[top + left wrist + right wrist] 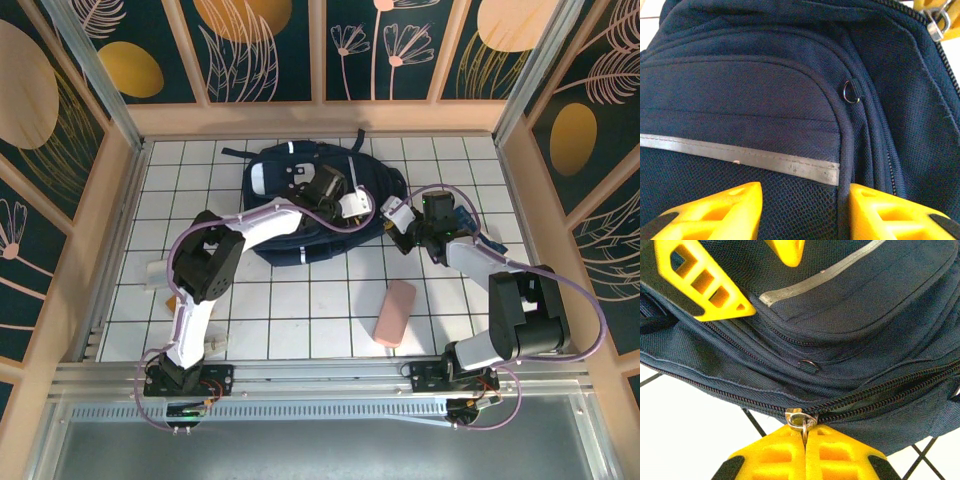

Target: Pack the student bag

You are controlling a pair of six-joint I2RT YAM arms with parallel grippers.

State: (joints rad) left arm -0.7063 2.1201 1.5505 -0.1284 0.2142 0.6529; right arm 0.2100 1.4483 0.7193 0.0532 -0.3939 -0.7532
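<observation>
In the top view, the student bag (375,180) is lying on the white tiled surface (290,310) toward its far edge, about midway between the left and right edges. The left arm (205,265) is reaching from the near-left corner over the middle of the bag. The right arm (520,305) is stretching from the near-right corner to the bag's right side. The two sets of jaws are sitting close together there, and from this height it is hard to tell how far either is open. A pink oblong item (396,312) is lying on the surface apart from the bag, nearer the near edge and right of centre.

In the left wrist view, the left jaws are standing partly open. Their yellow fingers (720,212) are spread over the mesh below the pale reflective stripe (740,156) on the front pocket, clamping nothing. A small metal ring (851,91) is hanging from a loop beside the pocket's seam.

In the right wrist view, the right jaws are pressed fully together, their fingers (775,455) pinching the metal zipper pull (801,420) at the bag's lower edge, just above the tiles. The left fingers are showing at the top of this view, apart, their tips resting against the fabric near the stripe.
</observation>
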